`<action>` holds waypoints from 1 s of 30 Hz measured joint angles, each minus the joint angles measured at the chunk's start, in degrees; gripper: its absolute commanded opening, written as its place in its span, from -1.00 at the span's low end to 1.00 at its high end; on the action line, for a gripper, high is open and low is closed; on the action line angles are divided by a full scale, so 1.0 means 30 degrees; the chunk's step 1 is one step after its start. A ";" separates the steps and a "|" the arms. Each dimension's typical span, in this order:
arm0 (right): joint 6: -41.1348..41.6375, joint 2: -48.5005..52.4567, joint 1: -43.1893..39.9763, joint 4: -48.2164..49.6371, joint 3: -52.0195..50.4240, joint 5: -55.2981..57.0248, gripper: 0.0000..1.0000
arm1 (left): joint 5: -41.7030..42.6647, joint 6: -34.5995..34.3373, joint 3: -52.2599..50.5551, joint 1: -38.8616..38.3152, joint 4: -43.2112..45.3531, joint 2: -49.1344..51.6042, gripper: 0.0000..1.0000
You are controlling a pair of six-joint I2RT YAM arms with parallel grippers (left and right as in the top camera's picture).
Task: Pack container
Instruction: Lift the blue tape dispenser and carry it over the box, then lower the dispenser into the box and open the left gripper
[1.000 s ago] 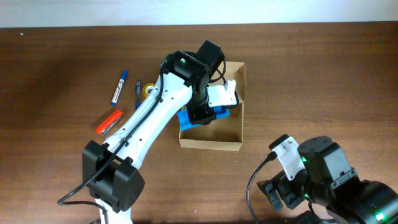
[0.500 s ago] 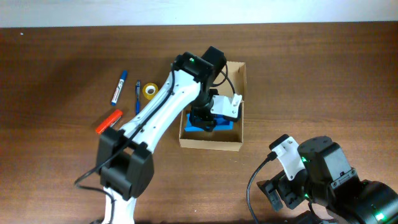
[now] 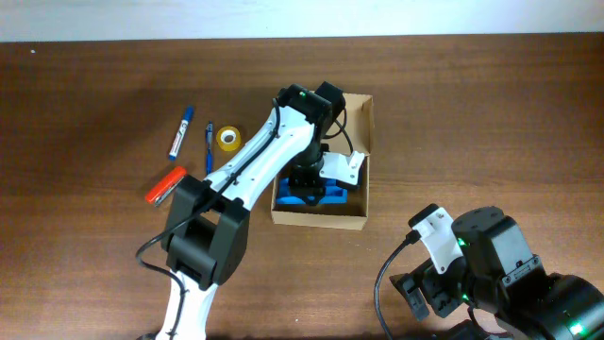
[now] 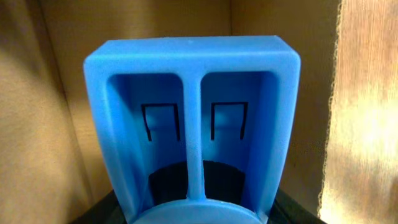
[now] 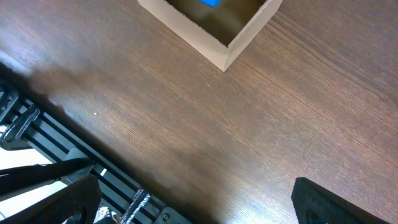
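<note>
The container (image 3: 321,219) is a tan cardboard box, open, right of the table's middle. My left gripper (image 3: 309,181) reaches down into it and is shut on a blue plastic tray (image 3: 327,196) that lies inside the box. In the left wrist view the blue tray (image 4: 193,81) fills the frame between my dark jaws, its two compartments empty, with the box walls (image 4: 56,93) around it. My right gripper (image 5: 199,199) is open and empty above the table's front edge. A corner of the container (image 5: 205,37) shows in its view.
Left of the box lie a blue marker (image 3: 180,134), a blue pen (image 3: 209,144), a yellow tape roll (image 3: 226,139) and a red marker (image 3: 164,184). The right arm (image 3: 491,269) sits at the front right corner. A black slatted rail (image 5: 68,149) runs below the table edge.
My left gripper has carried the blue tray straight down into the box. The right arm has not moved.
</note>
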 measured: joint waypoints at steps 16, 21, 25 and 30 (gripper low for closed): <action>-0.0022 0.0000 0.0000 0.0000 0.0000 -0.0007 0.98 | 0.0000 -0.0015 0.0000 -0.0058 -0.0663 0.0000 -0.43; -0.0015 0.0000 0.0000 0.0000 0.0000 0.0000 0.98 | 0.0000 -0.0015 0.0000 -0.0058 -0.0663 0.0000 0.05; -0.0015 0.0000 0.0000 0.0000 0.0000 0.0000 0.98 | 0.0007 -0.0058 0.0000 -0.0058 -0.0670 0.0000 0.34; -0.0015 0.0000 0.0000 0.0000 0.0000 0.0000 0.98 | 0.0000 -0.0022 0.0000 -0.0058 -0.0663 0.0000 0.44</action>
